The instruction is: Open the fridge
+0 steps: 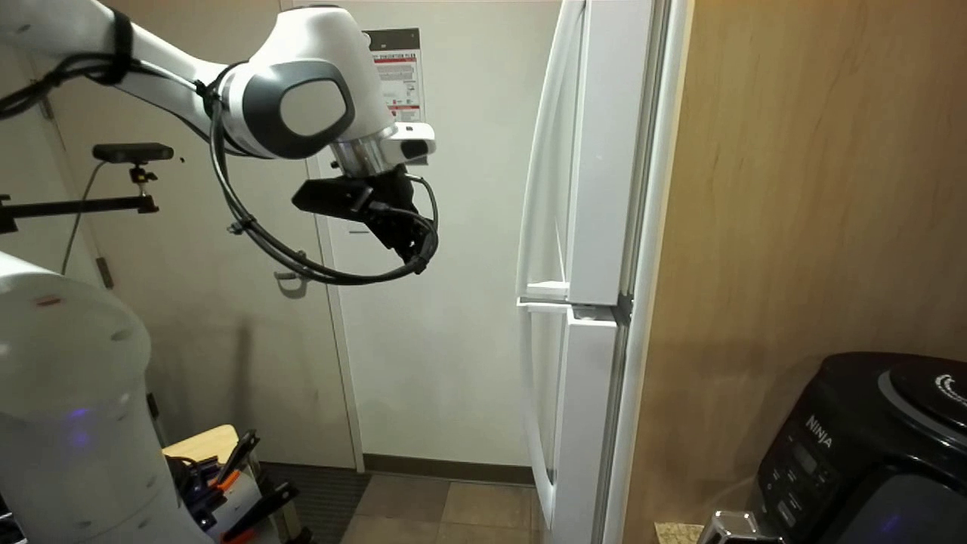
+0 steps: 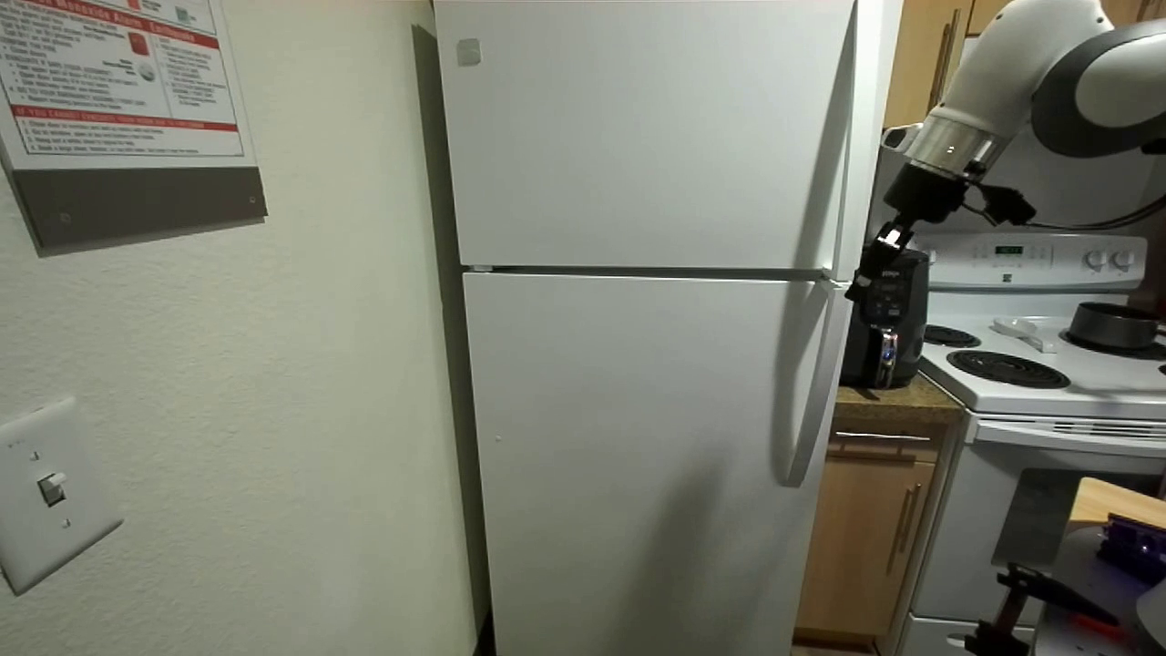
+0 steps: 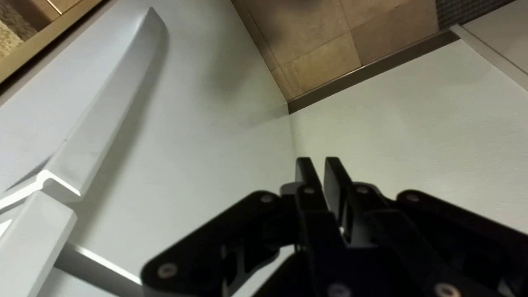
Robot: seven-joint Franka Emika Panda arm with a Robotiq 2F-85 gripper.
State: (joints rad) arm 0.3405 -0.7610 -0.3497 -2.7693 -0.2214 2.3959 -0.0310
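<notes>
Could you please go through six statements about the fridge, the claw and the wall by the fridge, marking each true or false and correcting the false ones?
1. The fridge has an upper door above a lower door. True.
2. In an exterior view, a printed notice hangs higher on the wall than a light switch. True.
3. The lower door stands wide open. False: it looks shut.
4. In the wrist view, the claw has its jaws slightly apart. True.
5. The claw is clamped on the lower door. False: nothing is between its jaws.
6. The light switch has three toggles. False: it has just one.
</notes>
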